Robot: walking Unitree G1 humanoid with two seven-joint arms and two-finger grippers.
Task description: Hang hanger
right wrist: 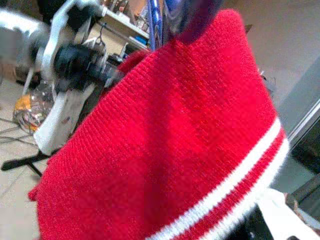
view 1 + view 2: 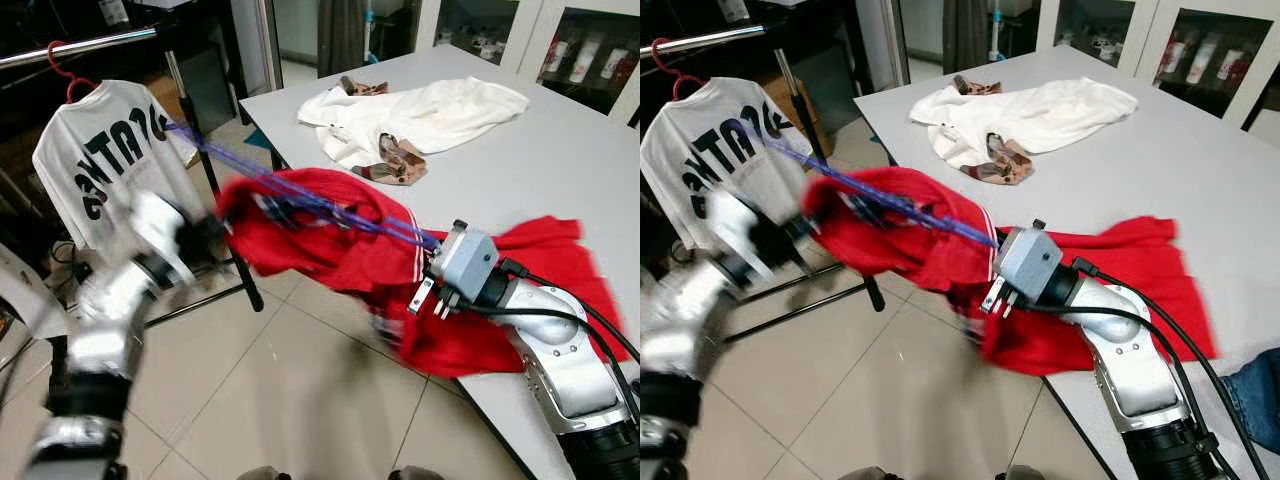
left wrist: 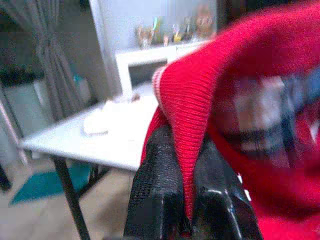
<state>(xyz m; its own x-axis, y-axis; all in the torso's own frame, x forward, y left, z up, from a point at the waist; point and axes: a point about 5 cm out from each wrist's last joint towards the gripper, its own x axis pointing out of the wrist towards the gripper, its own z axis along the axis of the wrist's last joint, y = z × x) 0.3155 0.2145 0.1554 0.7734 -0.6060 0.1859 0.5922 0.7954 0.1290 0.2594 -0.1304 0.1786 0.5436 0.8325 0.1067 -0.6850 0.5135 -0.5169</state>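
Pinching a fold of the red top [image 2: 330, 245] between its two black fingers [image 3: 160, 200], the left claw [image 2: 212, 240] is closed on the cloth, as the left wrist view shows plainly; it is blurred in both eye views. Right claw [image 2: 432, 292]: buried in the same garment at the table [image 2: 560, 150] edge, its fingers hidden by fabric, so whether they are open or closed cannot be told. Item held between the two: red knit top with white stripe trim, stretched from the left claw across to the right, its far half lying on the table behind the right arm. Blue hanger [image 2: 300, 195]: lying across the outside of the top, its long axis running from just above the right claw, past the left claw, out toward the rack; its hook end is blurred and hard to place. Rail [image 2: 80, 45]: beyond and above the left claw, well apart from the right. On it, a white printed shirt [image 2: 105, 160] on a red hanger [image 2: 62, 70]. Judgement: the left arm is the nearer to the rail, and the hanger's long axis already points that way, so the coming move turns on carrying the hook end up and outward to the rail beside the white shirt. Farther off, beyond the right claw: a white garment [image 2: 420, 115] heaped on the table.
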